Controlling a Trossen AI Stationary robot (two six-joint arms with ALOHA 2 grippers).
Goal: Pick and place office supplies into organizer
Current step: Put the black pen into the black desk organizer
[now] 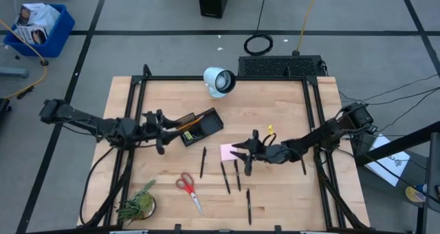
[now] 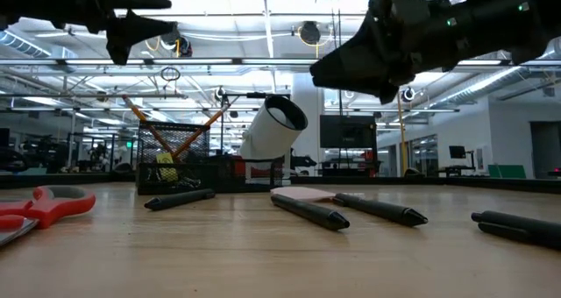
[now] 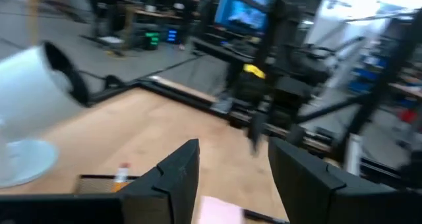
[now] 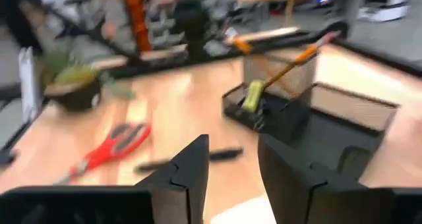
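Your left gripper [image 1: 167, 129] hovers just beside the near-left end of the small black mesh desk organizer [image 1: 201, 126], fingers spread with only air between them, as the left wrist view shows. Your right gripper [image 1: 242, 153] hangs above the middle of the table, close to the pink square sticky-note pad [image 1: 229, 151]; its dark fingers [image 4: 188, 174] stand parted with a clear gap and pinch nothing.

Working down in size, you have the light wooden butcher-block table [image 1: 289, 110] under everything. At its far edge a white cylindrical lamp-like object [image 1: 219, 82] lies tilted on its stand. A small green potted plant [image 1: 139, 205] sits at the near-left corner. The organizer lies at a slant left of centre, and in the low view two orange pencils [image 2: 175, 138] stand crossed in its mesh cup, with a yellow item lower in the cup that you cannot identify from here.

Red-handled scissors [image 1: 187, 190] lie near the front, between the plant and the pens. Several slim black pens [image 1: 225, 177] are scattered on the wood in front of the pink pad, one further forward [image 1: 248, 206] and one by the organizer [image 1: 203, 162]. A tiny yellow tag is attached to the right arm.
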